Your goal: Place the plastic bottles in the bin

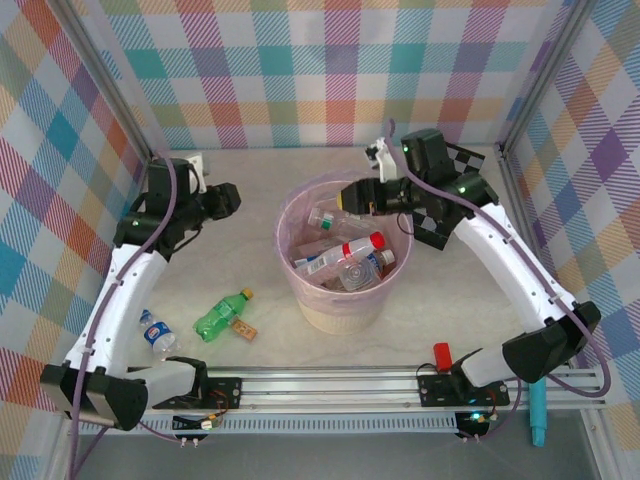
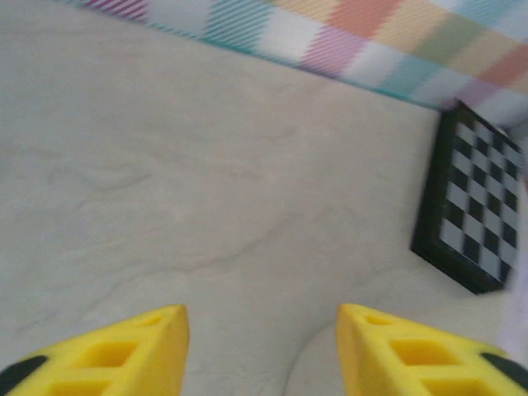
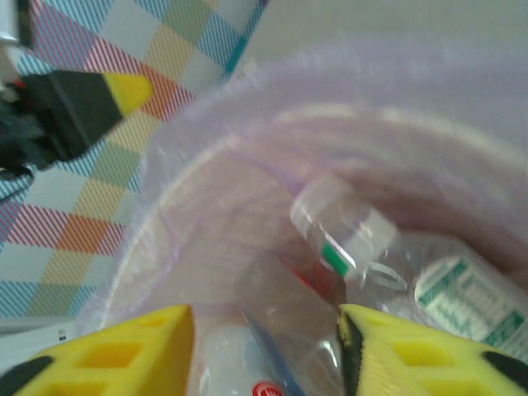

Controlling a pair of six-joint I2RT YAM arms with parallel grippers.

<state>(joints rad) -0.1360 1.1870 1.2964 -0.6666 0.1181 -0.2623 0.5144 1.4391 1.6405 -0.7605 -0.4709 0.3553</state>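
Note:
The bin (image 1: 305, 300), cream with a pink bag, stands mid-table and holds several plastic bottles (image 1: 350, 255). A green bottle (image 1: 222, 315) with a yellow cap and a clear bottle (image 1: 158, 335) with a blue label lie on the table at the near left. My right gripper (image 1: 350, 197) hovers over the bin's far rim. Its jaws (image 3: 266, 318) are open, and a clear bottle (image 3: 346, 231) with a green label lies below among others. My left gripper (image 1: 232, 200) is left of the bin, open (image 2: 262, 318) over bare table.
A small brown block (image 1: 245, 330) lies beside the green bottle. A black-and-white checkerboard (image 2: 474, 223) sits at the back right, partly under my right arm. Checked walls close in the back and sides. A metal rail (image 1: 330, 385) runs along the near edge.

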